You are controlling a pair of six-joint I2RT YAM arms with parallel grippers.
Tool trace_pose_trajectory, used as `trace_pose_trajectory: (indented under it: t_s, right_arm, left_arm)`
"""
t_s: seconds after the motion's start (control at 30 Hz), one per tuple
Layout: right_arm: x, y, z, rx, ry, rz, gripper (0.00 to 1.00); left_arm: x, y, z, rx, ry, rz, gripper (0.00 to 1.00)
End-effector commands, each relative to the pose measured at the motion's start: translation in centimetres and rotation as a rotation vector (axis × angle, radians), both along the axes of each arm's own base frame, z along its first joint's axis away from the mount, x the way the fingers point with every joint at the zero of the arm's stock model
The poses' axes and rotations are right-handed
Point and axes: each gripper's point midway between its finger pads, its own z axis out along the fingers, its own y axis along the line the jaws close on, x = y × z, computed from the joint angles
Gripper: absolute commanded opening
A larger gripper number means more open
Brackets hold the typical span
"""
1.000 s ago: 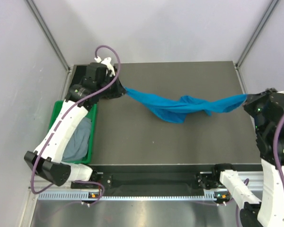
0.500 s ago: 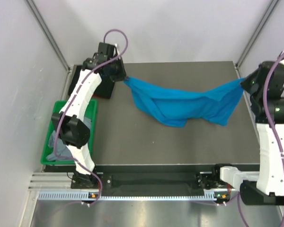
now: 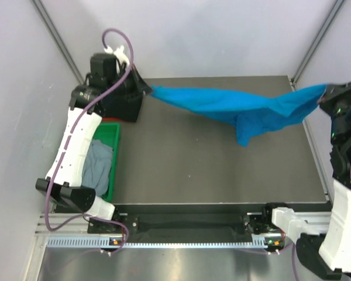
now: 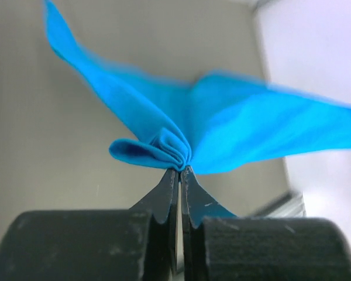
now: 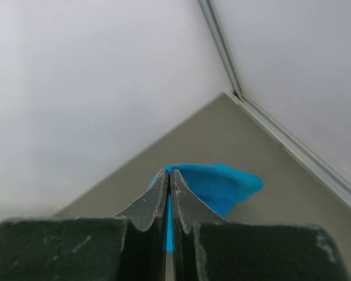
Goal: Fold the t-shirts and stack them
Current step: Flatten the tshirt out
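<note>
A bright blue t-shirt (image 3: 222,105) hangs stretched in the air above the dark table (image 3: 181,170), held at both ends. My left gripper (image 3: 149,89) is shut on a bunched corner of it at the back left; in the left wrist view the gripper (image 4: 179,170) pinches folded blue cloth (image 4: 234,129). At the far right my right gripper (image 3: 323,93) is shut on the other end, and blue cloth (image 5: 216,184) shows between and beyond its tips (image 5: 169,171). A loose flap (image 3: 245,132) droops right of centre. A grey t-shirt (image 3: 96,167) lies crumpled in the bin.
The green plastic bin (image 3: 114,170) sits on the table's left side. A flat black shape (image 3: 126,110), perhaps folded black cloth, lies at the table's back left corner under my left wrist. White walls and metal frame posts enclose the table.
Both grippers have risen and pulled further apart. The blue shirt, which sagged onto the table, is now lifted and drawn almost taut. The left arm swung back toward the corner.
</note>
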Motion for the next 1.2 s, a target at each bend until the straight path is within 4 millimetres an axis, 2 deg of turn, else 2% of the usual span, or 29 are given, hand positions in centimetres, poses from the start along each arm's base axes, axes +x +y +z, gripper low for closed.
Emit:
trace_pose_trajectory:
  t_s: [0.0,0.03,0.07,0.13,0.17,0.2,0.23,0.3,0.33,0.37,0.4,0.43,0.47,0.5,0.57,0.6,0.67,0.7,0.73,0.8,0.83,0.87,0.9,0.93,0.97,1.03,1.07,1.13,1.17]
  right_arm:
    - [-2.6,-1.0,-4.7,-0.026,0.126,-0.051,0.0]
    - [-2.4,-1.1,-7.7,-0.028,0.199,-0.054,0.0]
    - [-3.8,-1.1,-8.7,-0.027,0.202,-0.057,0.0]
    - [-4.5,-1.1,-12.2,-0.023,0.278,-0.057,0.0]
    - [-4.6,-1.0,-13.4,-0.023,0.306,-0.052,0.0]
    - [-4.8,-1.0,-14.4,-0.021,0.329,-0.053,0.0]
    - [-4.6,-1.0,-16.4,-0.018,0.379,-0.053,0.0]
    - [-4.7,-0.7,-18.0,-0.005,0.401,-0.037,0.0]
    - [-4.4,-0.4,-19.8,0.002,0.442,-0.022,0.0]
    - [-4.0,0.1,-20.3,0.014,0.44,0.005,0.0]
    - [-3.7,0.3,-21.0,0.025,0.449,0.014,0.0]
    - [-3.4,0.5,-22.2,0.033,0.47,0.023,0.0]
    - [-3.0,0.6,-22.5,0.039,0.47,0.028,0.0]
    - [-2.7,0.6,-22.7,0.046,0.47,0.026,0.0]
    - [-2.0,0.8,-23.2,0.052,0.476,0.032,0.0]
    - [-1.8,0.8,-23.3,0.052,0.481,0.034,0.0]
    - [-1.2,0.9,-23.5,0.054,0.481,0.043,0.0]
    - [-1.0,1.0,-23.6,0.055,0.483,0.046,0.0]
    - [-0.8,1.1,-24.0,0.056,0.492,0.05,0.0]
    - [-0.5,1.4,-24.3,0.06,0.491,0.07,0.0]
    - [-0.3,1.5,-24.6,0.063,0.497,0.077,0.0]
    - [-0.2,1.7,-24.7,0.066,0.497,0.088,0.0]
    - [-0.1,1.8,-24.8,0.07,0.498,0.093,0.0]
    - [0.0,1.9,-24.9,0.071,0.493,0.096,0.0]
    - [0.0,2.0,-25.0,0.074,0.491,0.102,0.0]
    - [0.2,2.2,-25.1,0.081,0.481,0.111,0.0]
    - [0.3,2.3,-25.1,0.084,0.481,0.117,0.0]
    - [0.5,2.4,-25.2,0.091,0.476,0.12,0.0]
    - [0.6,2.5,-25.2,0.097,0.473,0.125,0.0]
  left_arm:
    - [-3.1,-0.1,-6.2,0.033,0.138,-0.029,0.0]
    - [-3.8,-0.2,-7.7,0.042,0.16,-0.04,0.0]
    - [-4.4,-0.1,-9.3,0.055,0.19,-0.045,0.0]
    - [-6.1,0.5,-15.9,0.106,0.324,-0.035,0.0]
    - [-5.8,0.5,-15.8,0.107,0.307,-0.032,0.0]
    - [-6.5,0.9,-19.1,0.136,0.382,-0.027,0.0]
    - [-6.3,1.0,-20.4,0.147,0.393,-0.02,0.0]
    - [-6.0,0.9,-23.8,0.171,0.458,-0.026,0.0]
    - [-5.6,0.7,-24.8,0.174,0.475,-0.028,0.0]
    - [-4.5,0.3,-24.8,0.168,0.46,-0.034,0.0]
    - [-3.8,0.1,-26.5,0.184,0.504,-0.036,0.0]
    - [-3.0,-0.2,-26.9,0.187,0.514,-0.039,0.0]
    - [-1.7,-0.6,-26.1,0.19,0.506,-0.044,0.0]
    - [-1.0,-0.6,-28.3,0.219,0.571,-0.04,0.0]
    - [0.8,-1.1,-28.5,0.234,0.583,-0.044,0.0]
    - [1.3,-1.0,-30.5,0.261,0.625,-0.036,0.0]
    - [2.8,-1.1,-30.7,0.28,0.612,-0.029,0.02]
    - [3.0,-0.9,-31.6,0.298,0.631,-0.026,0.17]
    - [3.5,-0.6,-31.4,0.318,0.613,-0.008,0.24]
    - [3.9,0.1,-29.6,0.336,0.559,0.025,0.43]
    - [4.3,0.9,-28.9,0.359,0.52,0.063,0.46]
    - [3.8,1.4,-28.9,0.372,0.516,0.078,0.47]
    - [3.5,1.8,-27.1,0.368,0.468,0.094,0.48]
    - [3.6,2.3,-26.6,0.376,0.437,0.119,0.47]
    - [2.5,2.8,-27.5,0.38,0.459,0.132,0.46]
    - [2.1,2.9,-26.3,0.316,0.415,0.151,0.43]
    - [0.4,2.5,-27.9,0.27,0.467,0.137,0.42]
    - [-0.5,1.8,-28.0,0.196,0.472,0.142,0.36]
    - [-1.3,1.3,-29.4,0.138,0.506,0.159,0.35]
